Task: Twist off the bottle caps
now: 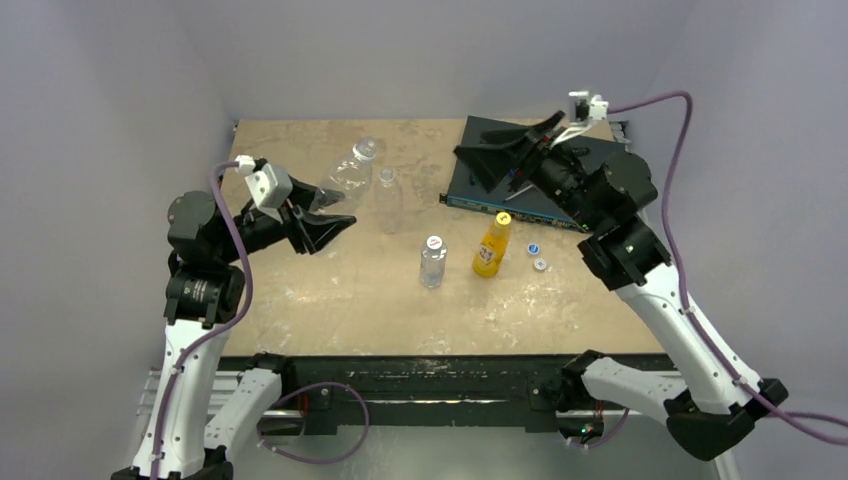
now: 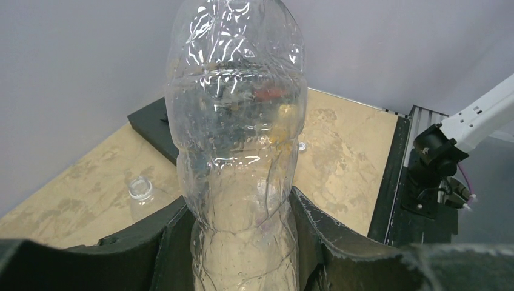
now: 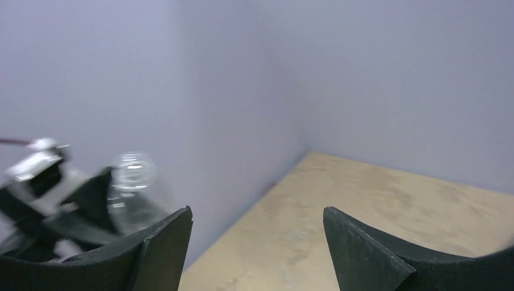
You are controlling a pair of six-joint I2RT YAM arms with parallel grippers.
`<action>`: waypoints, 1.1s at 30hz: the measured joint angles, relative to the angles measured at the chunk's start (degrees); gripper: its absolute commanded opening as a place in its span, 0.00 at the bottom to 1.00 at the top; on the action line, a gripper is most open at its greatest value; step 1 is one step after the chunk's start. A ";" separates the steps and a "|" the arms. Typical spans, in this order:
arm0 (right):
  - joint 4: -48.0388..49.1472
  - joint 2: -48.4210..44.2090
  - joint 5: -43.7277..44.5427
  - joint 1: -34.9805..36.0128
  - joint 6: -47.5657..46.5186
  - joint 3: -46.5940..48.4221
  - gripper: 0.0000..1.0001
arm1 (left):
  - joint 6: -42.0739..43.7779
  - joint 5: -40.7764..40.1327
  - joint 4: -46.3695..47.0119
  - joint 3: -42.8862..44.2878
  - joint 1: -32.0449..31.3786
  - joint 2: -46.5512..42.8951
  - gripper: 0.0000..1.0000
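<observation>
My left gripper (image 1: 325, 222) is shut on a clear bottle (image 1: 350, 172) and holds it tilted above the table, with its open neck pointing back right. It fills the left wrist view (image 2: 236, 139) between the jaws (image 2: 239, 209). A second clear bottle (image 1: 388, 200) stands uncapped just right of it. A third clear bottle (image 1: 432, 265) wears a white cap (image 1: 434, 242). The orange bottle (image 1: 489, 250) wears a yellow cap (image 1: 503, 217). A blue cap (image 1: 533, 248) and a white cap (image 1: 540, 265) lie loose to its right. My right gripper (image 1: 478, 152) is open and empty, raised at the back (image 3: 257, 224).
A flat black box (image 1: 590, 155) with a blue front edge lies at the back right under my right arm. The uncapped standing bottle's neck (image 2: 140, 188) shows in the left wrist view. The held bottle (image 3: 134, 182) shows blurred in the right wrist view.
</observation>
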 measured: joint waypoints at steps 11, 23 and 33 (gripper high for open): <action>7.76 15.23 -5.35 22.27 -6.14 12.61 0.81 | -2.93 5.16 2.23 -0.87 0.00 1.16 0.00; 9.84 22.23 -1.22 27.06 -7.23 16.59 0.23 | -3.06 7.69 1.84 -0.87 0.22 0.42 0.00; 8.09 22.29 1.81 27.52 -8.26 17.25 0.14 | 1.81 6.40 -6.73 1.36 0.26 0.72 0.96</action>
